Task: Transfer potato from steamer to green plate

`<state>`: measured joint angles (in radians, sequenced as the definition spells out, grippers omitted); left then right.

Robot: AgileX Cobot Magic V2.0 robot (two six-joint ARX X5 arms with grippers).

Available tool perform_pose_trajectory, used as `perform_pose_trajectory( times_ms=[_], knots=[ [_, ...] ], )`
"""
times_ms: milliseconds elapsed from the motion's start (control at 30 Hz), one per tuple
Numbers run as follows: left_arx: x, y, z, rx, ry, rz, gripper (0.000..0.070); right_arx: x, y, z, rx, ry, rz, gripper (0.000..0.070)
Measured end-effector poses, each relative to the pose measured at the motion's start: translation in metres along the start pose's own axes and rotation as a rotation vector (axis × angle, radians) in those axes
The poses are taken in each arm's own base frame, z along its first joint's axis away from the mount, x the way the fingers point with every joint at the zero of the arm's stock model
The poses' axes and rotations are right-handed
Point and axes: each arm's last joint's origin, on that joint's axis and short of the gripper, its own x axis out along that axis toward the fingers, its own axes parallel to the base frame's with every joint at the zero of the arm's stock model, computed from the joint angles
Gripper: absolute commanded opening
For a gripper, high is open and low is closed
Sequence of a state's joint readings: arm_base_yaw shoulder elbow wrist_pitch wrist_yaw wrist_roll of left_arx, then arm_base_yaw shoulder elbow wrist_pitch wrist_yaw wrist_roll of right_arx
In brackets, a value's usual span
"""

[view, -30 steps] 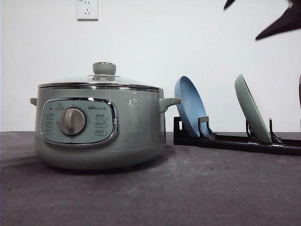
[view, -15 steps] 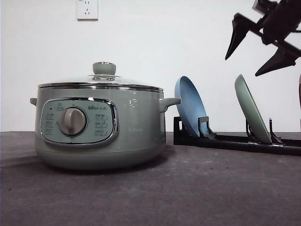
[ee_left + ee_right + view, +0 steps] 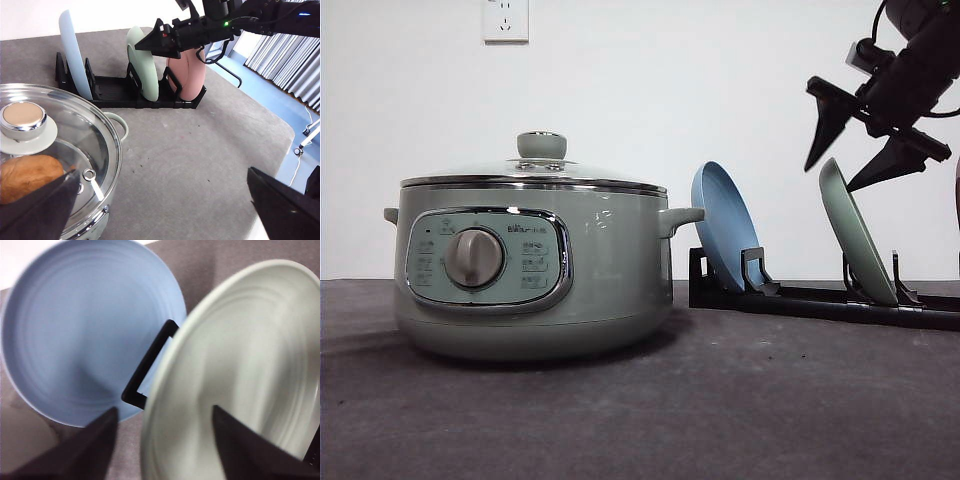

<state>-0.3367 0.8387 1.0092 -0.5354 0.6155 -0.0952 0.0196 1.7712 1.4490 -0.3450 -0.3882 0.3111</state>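
Table (image 3: 720,420): dark grey, matte, speckled with small flecks; white wall (image 3: 670,90) behind with a socket (image 3: 505,19) high up. In the left wrist view the far table edge gives onto a blue floor with grey curtains (image 3: 295,65) beyond. Steamer (image 3: 530,270) stands on the left half of the table, dial facing the camera, glass lid (image 3: 50,145) on, knob on top. Rack (image 3: 820,298): black, low, to the right of the steamer, running rightward along the back of the table. It holds three plates on edge: blue plate (image 3: 725,225) nearest the steamer, green plate (image 3: 857,232) next, a pink plate (image 3: 187,72) at the far end. Green plate leans back, hollow face away from the blue plate, rim uppermost. Right gripper (image 3: 865,142) hangs just above the green plate's top rim, fingers pointing down, jaws spread wide, one finger on each side of the rim; contact cannot be told. The right wrist view is blurred. Left gripper (image 3: 165,200) is over the steamer's near edge, jaws spread wide, nothing between them. Potato (image 3: 27,175): inside the steamer, under the lid, seen through the glass beside the knob, orange-brown. Long axis lies roughly flat; one end is cut off by the frame edge.
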Motion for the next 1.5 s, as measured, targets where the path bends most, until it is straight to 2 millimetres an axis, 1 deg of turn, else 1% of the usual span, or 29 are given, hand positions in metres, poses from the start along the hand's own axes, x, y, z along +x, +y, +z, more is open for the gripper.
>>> perform_pose_trajectory(
  times_ms=[67, 167, 233, 467, 600, 733, 900, 1033, 1133, 1267, 1367, 1500],
  knots=[
    [0.0, 0.0, 0.0, 0.0, 0.0, 0.0, 0.07, 0.002, -0.001, 0.0, 0.001, 0.001, -0.006, 0.0115],
    [0.0, 0.0, 0.0, 0.0, 0.0, -0.001, 0.07, 0.002, -0.001, 0.001, -0.002, -0.009, -0.009, 0.004],
    [0.0, 0.0, 0.0, 0.0, 0.0, -0.001, 0.07, 0.002, 0.0, 0.001, -0.007, -0.014, -0.007, 0.0005],
    [0.0, 0.0, 0.0, 0.0, 0.0, -0.001, 0.07, 0.0, 0.001, 0.003, -0.006, -0.01, 0.038, 0.0005],
    [0.0, 0.0, 0.0, 0.0, 0.0, -0.001, 0.07, -0.009, 0.003, 0.007, -0.006, -0.028, 0.044, 0.0005],
    [0.0, 0.0, 0.0, 0.0, 0.0, -0.001, 0.07, -0.032, 0.016, 0.013, -0.022, -0.064, 0.088, 0.0005],
    [0.0, 0.0, 0.0, 0.0, 0.0, -0.001, 0.07, -0.074, 0.038, 0.018, -0.056, -0.127, 0.124, 0.0005],
    [0.0, 0.0, 0.0, 0.0, 0.0, -0.001, 0.07, -0.105, 0.053, 0.015, -0.074, -0.14, 0.137, 0.0005],
    [0.0, 0.0, 0.0, 0.0, 0.0, -0.001, 0.07, -0.127, 0.064, 0.007, -0.107, -0.119, 0.137, 0.0005],
    [0.0, 0.0, 0.0, 0.0, 0.0, -0.001, 0.07, -0.152, 0.083, -0.012, -0.199, -0.041, 0.147, 0.0005],
    [0.0, 0.0, 0.0, 0.0, 0.001, -0.001, 0.07, -0.165, 0.098, -0.029, -0.287, 0.031, 0.155, 0.0005],
    [0.0, 0.0, 0.0, 0.0, 0.001, -0.001, 0.07, -0.175, 0.114, -0.051, -0.406, 0.125, 0.109, 0.0005]
  ],
)
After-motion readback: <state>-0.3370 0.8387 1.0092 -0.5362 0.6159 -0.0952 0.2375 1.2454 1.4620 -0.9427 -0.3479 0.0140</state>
